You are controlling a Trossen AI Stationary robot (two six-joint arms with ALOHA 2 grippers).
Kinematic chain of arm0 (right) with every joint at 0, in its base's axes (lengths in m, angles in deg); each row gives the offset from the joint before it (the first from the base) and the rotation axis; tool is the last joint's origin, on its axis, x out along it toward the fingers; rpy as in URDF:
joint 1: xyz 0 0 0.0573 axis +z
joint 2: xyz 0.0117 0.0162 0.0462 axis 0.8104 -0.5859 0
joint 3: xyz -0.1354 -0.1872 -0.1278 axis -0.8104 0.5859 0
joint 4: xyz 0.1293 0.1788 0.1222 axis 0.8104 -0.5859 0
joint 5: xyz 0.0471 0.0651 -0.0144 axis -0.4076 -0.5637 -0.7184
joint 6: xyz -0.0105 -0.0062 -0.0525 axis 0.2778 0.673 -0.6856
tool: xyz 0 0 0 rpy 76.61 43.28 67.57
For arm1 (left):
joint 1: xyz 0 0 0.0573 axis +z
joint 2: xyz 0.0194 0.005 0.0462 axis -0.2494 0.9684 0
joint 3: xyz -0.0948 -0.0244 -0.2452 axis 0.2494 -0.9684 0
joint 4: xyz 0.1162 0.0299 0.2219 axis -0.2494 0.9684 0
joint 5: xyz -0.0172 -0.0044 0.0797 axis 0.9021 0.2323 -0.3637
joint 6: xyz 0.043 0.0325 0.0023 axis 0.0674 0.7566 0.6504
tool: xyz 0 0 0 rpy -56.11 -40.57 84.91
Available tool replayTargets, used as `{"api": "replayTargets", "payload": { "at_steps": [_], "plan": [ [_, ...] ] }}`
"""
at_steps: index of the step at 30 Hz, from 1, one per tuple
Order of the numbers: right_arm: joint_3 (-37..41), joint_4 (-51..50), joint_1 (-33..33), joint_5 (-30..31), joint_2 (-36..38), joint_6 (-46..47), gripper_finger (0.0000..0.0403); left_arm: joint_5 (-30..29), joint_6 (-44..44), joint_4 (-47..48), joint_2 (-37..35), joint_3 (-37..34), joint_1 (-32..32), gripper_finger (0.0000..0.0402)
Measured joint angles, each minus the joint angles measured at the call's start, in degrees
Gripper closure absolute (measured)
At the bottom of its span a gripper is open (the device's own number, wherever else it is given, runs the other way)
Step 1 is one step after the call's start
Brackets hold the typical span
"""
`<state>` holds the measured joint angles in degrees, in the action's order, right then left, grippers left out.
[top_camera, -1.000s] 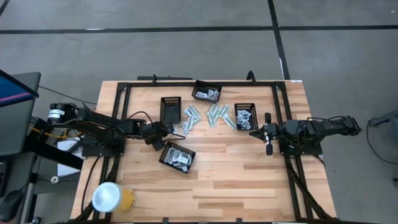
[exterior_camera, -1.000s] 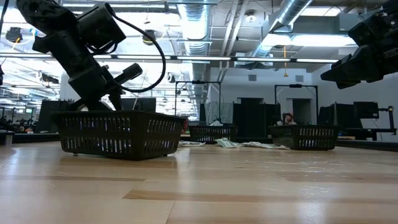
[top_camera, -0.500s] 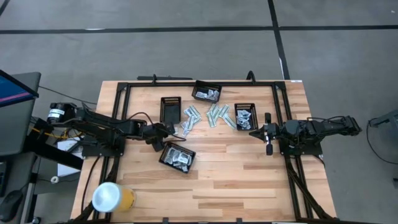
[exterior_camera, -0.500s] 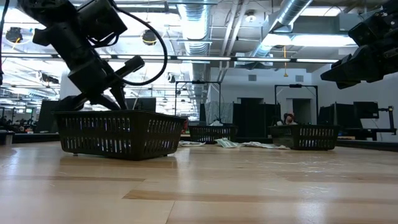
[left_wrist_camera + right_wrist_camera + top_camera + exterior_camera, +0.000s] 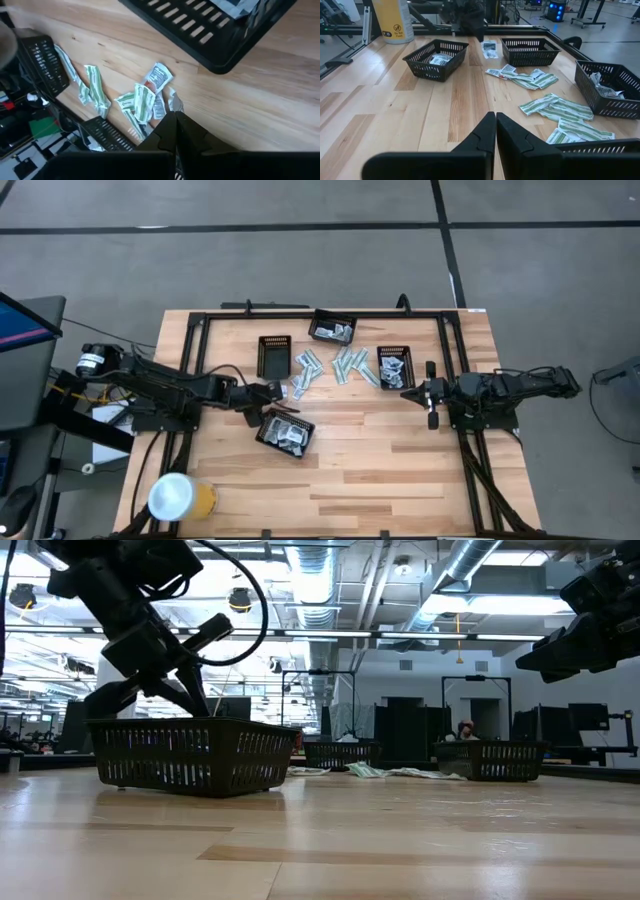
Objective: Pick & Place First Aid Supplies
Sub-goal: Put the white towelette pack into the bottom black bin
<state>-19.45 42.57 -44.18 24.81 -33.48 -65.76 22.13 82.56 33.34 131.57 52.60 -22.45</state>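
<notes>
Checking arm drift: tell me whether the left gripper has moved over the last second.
Yes. In the low view the left gripper has risen a little, still close to the near tray.

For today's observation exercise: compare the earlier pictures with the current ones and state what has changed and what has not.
The left gripper, shut, has risen a little beside the near mesh tray; nothing was taken hold of or let go. The right gripper, shut, stayed beside the right tray. Trays and packets lie as before.
</notes>
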Motion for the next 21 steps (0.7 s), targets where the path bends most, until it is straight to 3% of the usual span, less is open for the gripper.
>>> {"api": "replayTargets", "payload": {
  "at_steps": [21],
  "plan": [
    [0.00,0.00,-0.02,0.00,0.02,-0.02,0.0395,-5.44,5.16,4.74,-5.25,1.50,-8.68,0.0398]
  ]
}}
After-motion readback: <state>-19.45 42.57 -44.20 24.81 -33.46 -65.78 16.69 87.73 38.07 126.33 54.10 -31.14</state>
